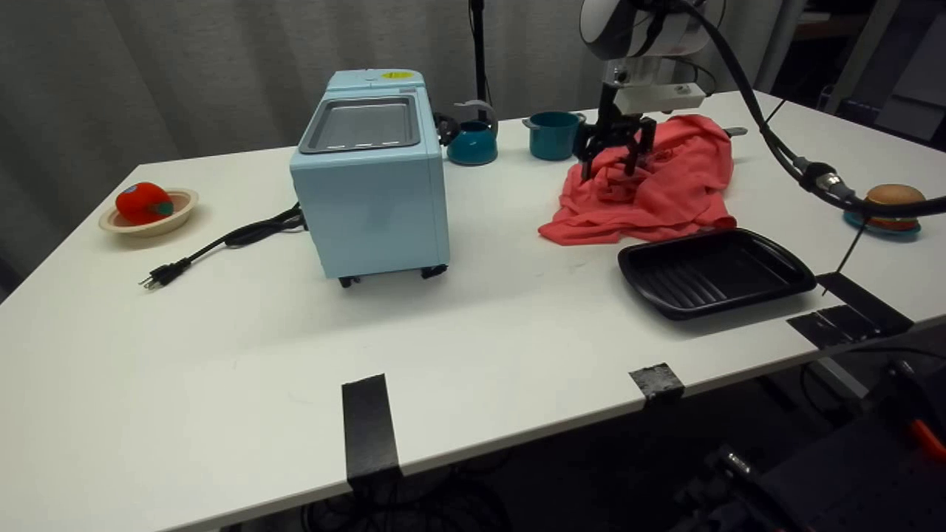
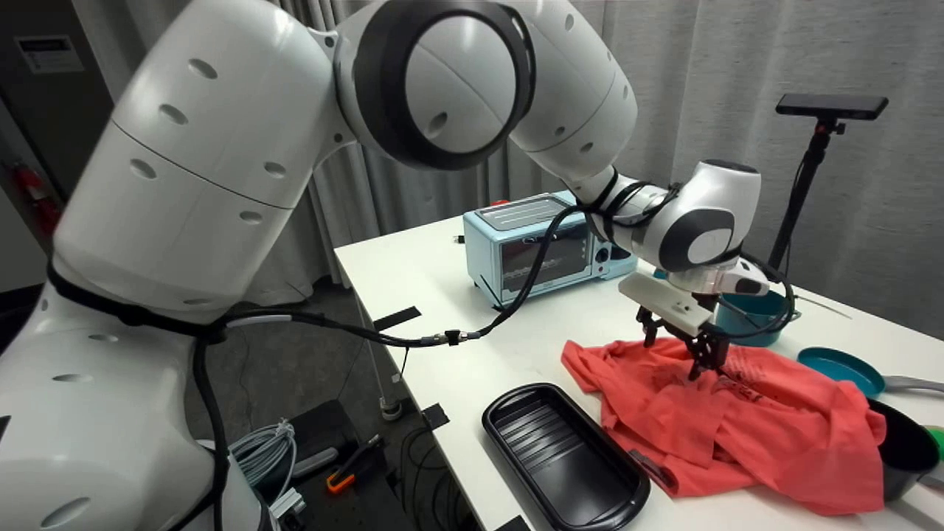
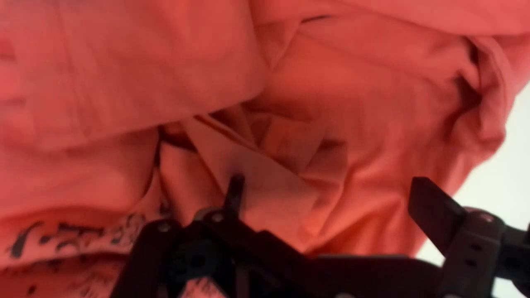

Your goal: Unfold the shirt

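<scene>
The red shirt lies crumpled in overlapping folds on the white table in both exterior views [image 1: 687, 196] [image 2: 800, 442]. It fills most of the wrist view [image 3: 124, 66], where dark print shows at the lower left and loose folds show between the fingers. My gripper is over the shirt in both exterior views [image 1: 607, 176] [image 2: 672, 360], pointing down. In the wrist view the gripper [image 3: 328, 180] has its two black fingers spread wide, with no fabric pinched between them. The fingertips are close to the cloth; I cannot tell whether they touch it.
A black tray [image 1: 717, 277] sits right beside the shirt's edge. A light blue toaster oven [image 1: 373, 214], a teal kettle [image 1: 473, 145] and a teal pot [image 1: 553, 138] stand nearby. A teal pan [image 2: 841, 369] and a dark pot [image 2: 901, 453] border the shirt.
</scene>
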Robot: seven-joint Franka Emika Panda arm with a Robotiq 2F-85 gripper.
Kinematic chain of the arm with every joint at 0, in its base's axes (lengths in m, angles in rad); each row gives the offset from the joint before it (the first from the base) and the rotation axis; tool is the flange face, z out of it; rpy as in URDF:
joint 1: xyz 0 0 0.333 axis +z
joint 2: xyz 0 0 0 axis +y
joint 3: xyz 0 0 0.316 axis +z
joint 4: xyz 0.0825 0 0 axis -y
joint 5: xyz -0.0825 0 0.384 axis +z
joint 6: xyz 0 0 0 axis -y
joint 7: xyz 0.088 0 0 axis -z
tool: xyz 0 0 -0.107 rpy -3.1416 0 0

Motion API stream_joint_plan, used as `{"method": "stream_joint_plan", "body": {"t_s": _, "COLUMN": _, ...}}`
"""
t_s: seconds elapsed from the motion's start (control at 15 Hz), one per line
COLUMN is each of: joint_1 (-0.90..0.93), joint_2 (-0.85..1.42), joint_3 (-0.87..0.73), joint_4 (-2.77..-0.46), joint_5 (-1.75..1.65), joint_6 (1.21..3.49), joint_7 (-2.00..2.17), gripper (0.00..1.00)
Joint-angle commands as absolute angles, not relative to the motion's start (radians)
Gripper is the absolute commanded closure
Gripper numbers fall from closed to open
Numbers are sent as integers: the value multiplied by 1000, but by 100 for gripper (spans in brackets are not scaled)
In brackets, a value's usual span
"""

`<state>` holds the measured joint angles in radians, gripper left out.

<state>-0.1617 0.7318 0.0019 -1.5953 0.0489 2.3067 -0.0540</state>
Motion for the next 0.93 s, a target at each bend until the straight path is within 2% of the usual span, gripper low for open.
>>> {"method": "stream_joint_plan", "body": {"t_s": 0.0, "joint_1": -194, "joint_2": 807, "joint_3": 20, "joint_4": -1543, "joint_5": 98, "joint_6": 2220, "joint_7": -125, "gripper": 0}}
{"method": "stream_joint_plan", "body": {"t_s": 0.47, "joint_1": -175, "joint_2": 882, "joint_3": 25, "joint_4": -1437, "joint_5": 94, "joint_6": 2123, "joint_7": -120, "gripper": 0}}
{"method": "stream_joint_plan", "body": {"t_s": 0.87, "joint_1": -148, "joint_2": 942, "joint_3": 55, "joint_4": -1256, "joint_5": 106, "joint_6": 2067, "joint_7": -103, "gripper": 0}}
